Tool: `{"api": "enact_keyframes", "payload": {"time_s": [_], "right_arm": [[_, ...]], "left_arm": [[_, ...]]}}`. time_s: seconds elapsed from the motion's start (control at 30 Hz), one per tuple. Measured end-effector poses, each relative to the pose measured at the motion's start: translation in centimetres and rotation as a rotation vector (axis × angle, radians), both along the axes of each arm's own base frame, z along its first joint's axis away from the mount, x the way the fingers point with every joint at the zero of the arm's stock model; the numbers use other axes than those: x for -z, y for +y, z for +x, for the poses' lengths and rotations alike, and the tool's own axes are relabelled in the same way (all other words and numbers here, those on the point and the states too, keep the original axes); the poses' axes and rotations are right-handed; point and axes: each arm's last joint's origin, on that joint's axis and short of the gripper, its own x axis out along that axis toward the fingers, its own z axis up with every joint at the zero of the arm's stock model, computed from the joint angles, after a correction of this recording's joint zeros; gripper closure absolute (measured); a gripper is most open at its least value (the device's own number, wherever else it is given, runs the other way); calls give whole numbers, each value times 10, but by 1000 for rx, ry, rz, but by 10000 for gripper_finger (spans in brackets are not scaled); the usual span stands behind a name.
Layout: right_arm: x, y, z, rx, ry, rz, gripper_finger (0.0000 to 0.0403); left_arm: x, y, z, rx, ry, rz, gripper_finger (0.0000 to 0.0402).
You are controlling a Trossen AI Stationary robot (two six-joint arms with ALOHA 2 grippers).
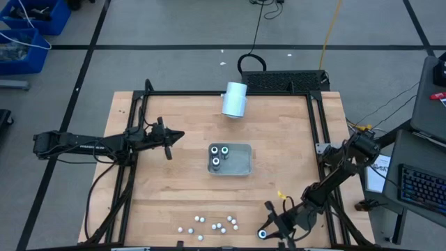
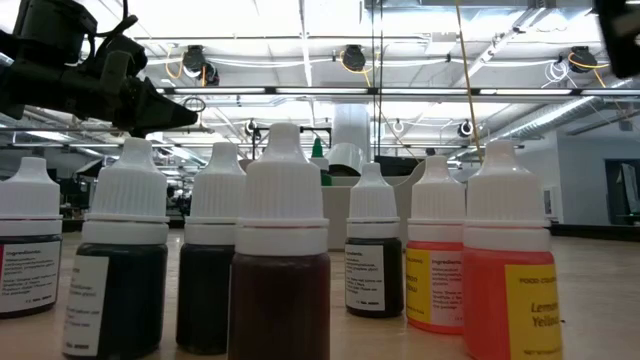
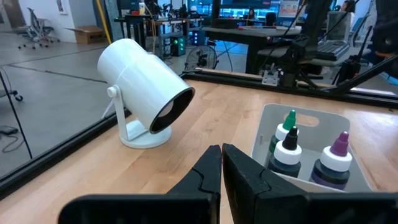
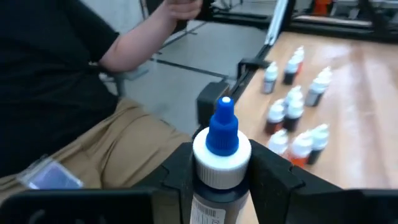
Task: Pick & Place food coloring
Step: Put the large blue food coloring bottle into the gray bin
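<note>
Gripping a blue-tipped food coloring bottle [image 4: 222, 155] upright by its white collar, the right gripper [image 4: 221, 171] jaws keep it level for carrying. Unsorted bottles [image 4: 292, 118] stand just beyond on the bench [image 4: 367, 112]; three sit in the grey tray [image 1: 244, 167]. The left gripper [image 3: 222, 174] waits closed beside that tray.

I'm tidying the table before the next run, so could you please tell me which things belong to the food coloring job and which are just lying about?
Job:
- blue-tipped bottle, between the right gripper fingers
- three bottles in tray
- white-capped bottles at the near edge
- grey tray

Lying about:
- white cylinder on its stand
- left gripper, shut, waiting
</note>
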Motion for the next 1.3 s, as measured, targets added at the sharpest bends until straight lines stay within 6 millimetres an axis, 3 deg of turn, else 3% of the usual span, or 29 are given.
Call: {"api": "enact_keyframes", "payload": {"time_s": [0.3,0.77,1.07,1.3], "right_arm": [[-39,-36,14,98,-34,-11,297],[-81,-75,66,242,-202,-79,297],[-75,-119,89,477,-158,-80,297],[-60,-134,99,532,-122,-98,297]], "left_arm": [[0,-1,0,22,-15,-31,378],[-1,-1,0,22,-14,-25,378],[-1,-1,0,22,-14,-25,378],[-1,-1,0,22,-14,-24,378]]}}
